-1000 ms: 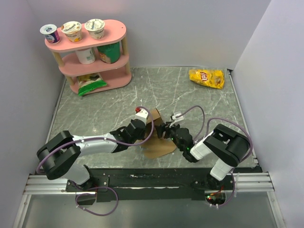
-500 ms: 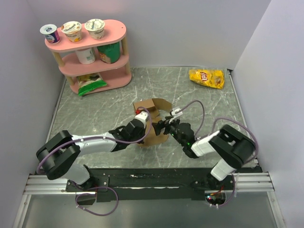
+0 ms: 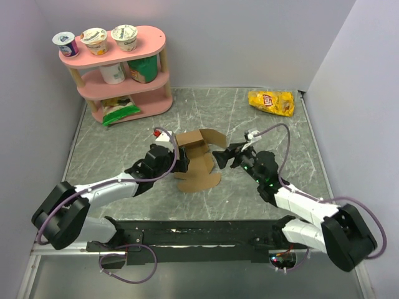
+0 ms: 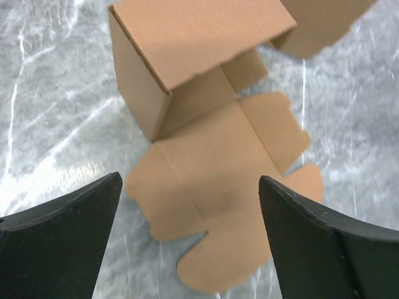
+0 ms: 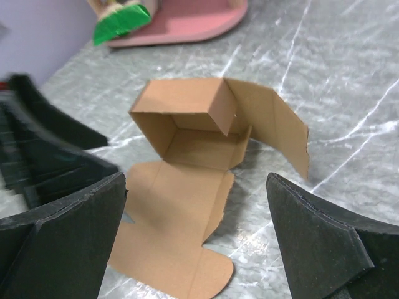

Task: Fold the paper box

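Grey marble table (image 3: 124, 143): I see left gripper (image 3: 179, 163) and right gripper (image 3: 222, 157) jaws wide open, flanking half-folded paper box (image 3: 196, 163), holding nothing

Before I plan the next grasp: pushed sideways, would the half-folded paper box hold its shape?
Probably not: the paper box has loose, untucked flaps that should flex. Thin cardboard, so likely light and apt to slide on the smooth table.
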